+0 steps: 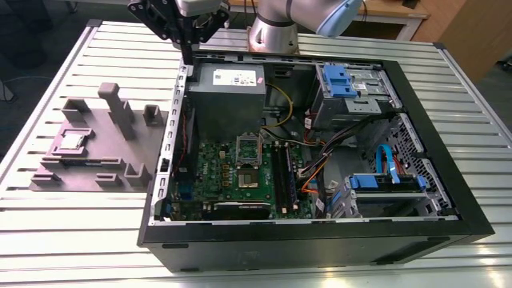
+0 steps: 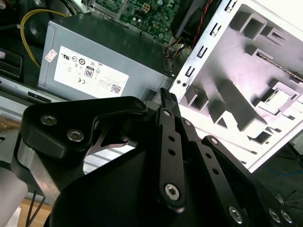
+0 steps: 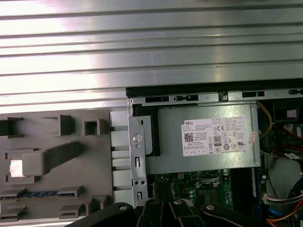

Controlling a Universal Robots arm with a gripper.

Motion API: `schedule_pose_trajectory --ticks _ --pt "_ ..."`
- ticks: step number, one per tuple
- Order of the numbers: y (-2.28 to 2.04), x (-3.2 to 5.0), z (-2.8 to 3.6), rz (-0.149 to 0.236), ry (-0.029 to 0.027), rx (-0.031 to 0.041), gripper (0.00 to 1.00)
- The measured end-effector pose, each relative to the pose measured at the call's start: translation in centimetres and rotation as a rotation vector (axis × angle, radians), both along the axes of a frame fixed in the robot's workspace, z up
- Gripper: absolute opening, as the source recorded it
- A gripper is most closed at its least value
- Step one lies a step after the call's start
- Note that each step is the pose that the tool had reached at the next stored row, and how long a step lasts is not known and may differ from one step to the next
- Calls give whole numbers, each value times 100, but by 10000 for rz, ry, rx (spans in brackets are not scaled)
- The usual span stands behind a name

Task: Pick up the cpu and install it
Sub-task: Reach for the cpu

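Looking down on a slatted aluminium table (image 1: 72, 240) that carries an open black desktop computer case (image 1: 320, 243) and, just beside it on the exterior view's left, a grey moulded plastic fixture (image 1: 108, 174) of slots and posts.

Finds the cpu (image 1: 72, 141), a small flat square chip with a silvery top, lying flat in a square recess of that fixture, outside the case and well apart from the gripper. Catches the same cpu (image 3: 16, 169) in the first wrist view and the cpu (image 2: 280, 98) in the second wrist view, each time as a pale square seated in its pocket.

Puts the black linkage-fingered gripper (image 1: 189, 58) up above the far wall of the case, over the corner by the grey metal power supply box (image 1: 225, 96) with its white label. Shows, in the second wrist view, the gripper (image 2: 166, 94) with its fingers drawn together to a single tip and nothing between them (no chip, no cable). Touching nothing.

Inside the case:
- a green motherboard (image 1: 216, 165) with a dark square socket in a silver frame (image 1: 248, 175) near its middle
- long black memory sticks (image 1: 282, 174) just beside that socket on the exterior view's right
- blue plastic drive brackets (image 1: 340, 78) towards the far corner
- a yellow cable (image 1: 280, 102) curving past the power supply box
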State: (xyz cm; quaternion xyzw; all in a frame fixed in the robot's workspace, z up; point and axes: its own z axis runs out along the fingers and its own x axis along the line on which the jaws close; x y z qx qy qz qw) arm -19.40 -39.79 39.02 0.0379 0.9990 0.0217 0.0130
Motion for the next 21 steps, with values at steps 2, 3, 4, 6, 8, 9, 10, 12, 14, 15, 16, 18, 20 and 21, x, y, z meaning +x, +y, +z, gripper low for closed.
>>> schedule_pose_trajectory --ticks 2,3,4,6,8,9,10,12,14,15,16,18,20,21 --pt "0 -2 0 1 0 0 10" --pt "0 -2 0 1 0 0 10" --pt "0 -2 0 1 0 0 10" --pt "0 -7 0 0 -1 0 10" --pt "0 -23 0 0 -1 0 10" --pt "0 -31 0 0 0 0 10" --pt "0 -38 -1 1 -1 1 10" --pt "0 -50 -1 1 -1 1 10" --pt "0 -61 0 0 -1 0 10" --pt "0 -65 0 1 -1 0 10" --pt "0 -69 0 1 0 0 10" --pt "0 -77 -1 1 -1 0 10" --pt "0 -85 -1 0 -1 0 10" --pt "0 -89 -1 1 -1 0 10"
